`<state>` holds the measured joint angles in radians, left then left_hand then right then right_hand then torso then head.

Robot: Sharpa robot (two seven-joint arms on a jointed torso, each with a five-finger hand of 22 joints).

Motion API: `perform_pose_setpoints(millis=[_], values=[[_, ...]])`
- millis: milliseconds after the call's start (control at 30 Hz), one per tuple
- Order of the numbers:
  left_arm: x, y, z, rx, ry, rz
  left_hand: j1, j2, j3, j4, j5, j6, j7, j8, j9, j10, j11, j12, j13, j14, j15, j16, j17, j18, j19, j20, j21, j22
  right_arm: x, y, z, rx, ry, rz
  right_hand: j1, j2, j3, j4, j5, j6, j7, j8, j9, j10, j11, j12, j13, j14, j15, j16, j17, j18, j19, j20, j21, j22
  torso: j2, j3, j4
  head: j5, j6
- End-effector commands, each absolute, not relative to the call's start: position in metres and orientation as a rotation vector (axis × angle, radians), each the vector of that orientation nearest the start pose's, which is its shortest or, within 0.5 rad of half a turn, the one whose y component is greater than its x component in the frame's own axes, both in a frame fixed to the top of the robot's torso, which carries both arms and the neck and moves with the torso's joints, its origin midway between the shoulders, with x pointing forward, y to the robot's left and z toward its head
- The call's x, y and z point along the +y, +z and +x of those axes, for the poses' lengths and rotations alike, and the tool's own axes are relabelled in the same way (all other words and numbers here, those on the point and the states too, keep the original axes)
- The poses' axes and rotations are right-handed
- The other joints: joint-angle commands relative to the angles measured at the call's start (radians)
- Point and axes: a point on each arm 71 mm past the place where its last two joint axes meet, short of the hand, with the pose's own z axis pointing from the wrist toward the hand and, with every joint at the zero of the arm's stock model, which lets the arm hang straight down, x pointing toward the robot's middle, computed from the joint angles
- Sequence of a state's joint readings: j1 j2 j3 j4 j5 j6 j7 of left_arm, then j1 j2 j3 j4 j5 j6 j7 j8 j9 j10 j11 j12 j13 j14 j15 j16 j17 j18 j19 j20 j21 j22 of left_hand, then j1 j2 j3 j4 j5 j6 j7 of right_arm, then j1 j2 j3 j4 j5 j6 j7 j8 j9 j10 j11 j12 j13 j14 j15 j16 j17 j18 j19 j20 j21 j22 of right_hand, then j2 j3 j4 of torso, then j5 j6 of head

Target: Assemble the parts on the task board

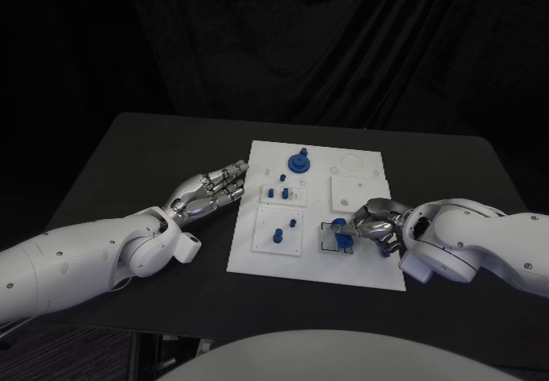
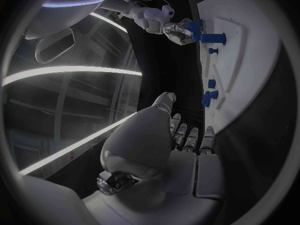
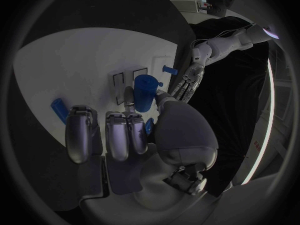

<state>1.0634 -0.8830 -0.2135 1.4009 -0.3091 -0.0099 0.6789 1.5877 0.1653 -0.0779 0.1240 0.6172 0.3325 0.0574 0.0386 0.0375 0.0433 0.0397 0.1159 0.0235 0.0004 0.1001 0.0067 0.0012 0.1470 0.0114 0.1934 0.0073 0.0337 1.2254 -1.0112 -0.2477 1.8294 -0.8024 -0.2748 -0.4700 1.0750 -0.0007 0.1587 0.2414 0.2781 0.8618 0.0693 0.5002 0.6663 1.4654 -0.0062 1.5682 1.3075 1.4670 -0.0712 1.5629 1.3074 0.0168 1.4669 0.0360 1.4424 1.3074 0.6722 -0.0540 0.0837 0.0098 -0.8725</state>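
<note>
— Standing where, that blue cylinder part point(image 3: 143, 92)?
— On the task board point(image 1: 343, 274), near edge, pinched upright by the right hand point(image 1: 372, 228), probably to seat it in its slot.
— And the left hand point(image 1: 215, 190)?
— Held above the table point(image 1: 137, 159) beside the board, fingers apart, holding nothing, likely keeping clear.

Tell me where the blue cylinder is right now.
The right hand holds the blue cylinder over the near right part of the white board. In the head view it sits at that hand's fingers, beside a small square frame.
</note>
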Motion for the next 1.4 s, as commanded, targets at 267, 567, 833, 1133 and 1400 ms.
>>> perform_pose_setpoints(millis=[267,567,833,1133,1400], values=[[0.2447,-0.2816,0.4342,1.568,-1.75,-0.727,0.003,0.01,0.008,-0.002,-0.007,-0.001,0.009,0.002,0.001,-0.001,0.008,0.005,0.0,0.0,0.005,-0.007,-0.001,0.017,-0.001,0.006,0.002,0.001,-0.2152,-0.257,0.3876,2.339,0.583,0.53,-0.041,0.003,-0.026,0.039,0.003,-0.028,0.009,-0.01,-0.007,0.105,0.014,0.003,0.263,0.095,0.015,-0.01,0.225,0.024,0.021,0.018,-0.021,0.208,-0.001,0.0,-0.0006,0.004,0.0],[0.2443,-0.2821,0.4343,1.571,-1.75,-0.728,0.003,0.01,0.009,-0.002,-0.007,-0.003,0.009,0.002,0.001,-0.002,0.008,0.004,0.0,0.0,0.006,-0.007,-0.001,0.017,-0.001,0.007,0.002,0.001,-0.214,-0.2579,0.3894,2.342,0.579,0.518,-0.069,0.005,-0.045,0.049,0.003,-0.032,0.011,-0.009,-0.01,0.105,0.016,0.003,0.263,0.093,0.017,-0.012,0.22,0.027,0.016,0.02,-0.031,0.205,0.0,-0.0004,-0.0004,0.005,0.0],[0.2438,-0.2827,0.4342,1.575,-1.752,-0.729,0.003,0.01,0.009,-0.003,-0.008,-0.004,0.009,0.001,0.001,-0.003,0.007,0.003,-0.001,0.0,0.009,-0.007,-0.001,0.017,-0.001,0.008,0.002,0.001,-0.2136,-0.2589,0.3901,2.352,0.572,0.512,-0.124,0.008,-0.094,0.05,0.002,-0.04,0.014,-0.009,-0.015,0.105,0.019,0.003,0.263,0.09,0.02,-0.017,0.208,0.03,0.008,0.023,-0.048,0.2,-0.001,-0.0003,-0.0005,0.007,0.0],[0.2438,-0.2837,0.4339,1.578,-1.752,-0.732,0.003,0.01,0.009,-0.003,-0.008,-0.004,0.009,0.001,0.001,-0.003,0.007,0.003,-0.001,0.0,0.009,-0.007,-0.001,0.017,-0.001,0.008,0.002,0.001,-0.2132,-0.257,0.3904,2.327,0.577,0.481,-0.138,0.009,-0.11,0.05,0.002,-0.04,0.014,-0.007,-0.016,0.105,0.019,0.003,0.263,0.09,0.02,-0.018,0.207,0.031,0.007,0.023,-0.051,0.199,-0.001,-0.0003,-0.0002,0.009,0.0],[0.2447,-0.2841,0.4333,1.578,-1.751,-0.733,0.002,0.01,0.01,-0.003,-0.01,-0.006,0.009,0.001,0.0,-0.004,0.006,0.002,-0.001,0.0,0.012,-0.007,-0.001,0.017,-0.001,0.011,0.002,0.001,-0.2168,-0.2504,0.3883,2.249,0.615,0.493,-0.135,0.009,-0.13,0.046,0.003,-0.022,0.008,0.012,-0.01,0.105,0.014,0.003,0.263,0.093,0.017,-0.012,0.219,0.029,0.012,0.022,-0.043,0.202,0.0,-0.0003,-0.0005,0.015,0.0]])
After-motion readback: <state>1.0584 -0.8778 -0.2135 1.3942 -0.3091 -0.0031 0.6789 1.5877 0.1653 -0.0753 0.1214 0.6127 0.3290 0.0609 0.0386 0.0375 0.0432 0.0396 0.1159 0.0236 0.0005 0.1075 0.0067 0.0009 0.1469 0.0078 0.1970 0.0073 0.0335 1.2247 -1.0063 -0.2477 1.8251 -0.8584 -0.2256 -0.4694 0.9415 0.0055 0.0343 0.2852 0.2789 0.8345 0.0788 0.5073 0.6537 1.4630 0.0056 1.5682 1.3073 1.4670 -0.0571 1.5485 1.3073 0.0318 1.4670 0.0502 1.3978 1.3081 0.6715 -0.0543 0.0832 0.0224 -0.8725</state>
